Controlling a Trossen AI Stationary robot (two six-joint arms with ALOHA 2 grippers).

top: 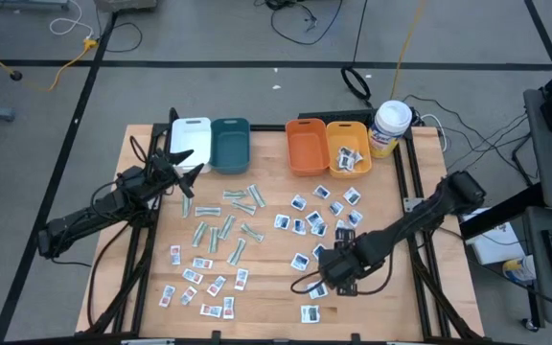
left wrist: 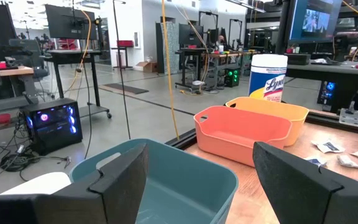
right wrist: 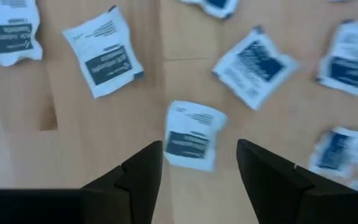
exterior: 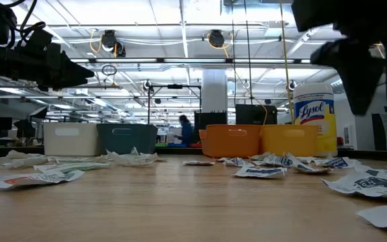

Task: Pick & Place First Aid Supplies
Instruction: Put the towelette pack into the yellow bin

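Note:
The first aid supplies lie scattered flat on the wooden table: white packets with blue print (top: 319,216) at the right, packets with red print (top: 199,278) near the front left, and pale-green strips (top: 223,225) in the middle. My right gripper (top: 338,270) points down over the blue-print packets, open. In the right wrist view its fingers (right wrist: 143,171) stand apart above one packet (right wrist: 191,140), which lies flat on the wood. My left gripper (left wrist: 201,162) waits level and open, by the teal bin (left wrist: 166,186).
Along the far edge stand a white bin (top: 192,134), the teal bin (top: 230,144), an orange bin (top: 305,146) and a yellow bin (top: 348,158) with a few packets inside. A white canister with a yellow label (top: 391,126) stands at the far right corner.

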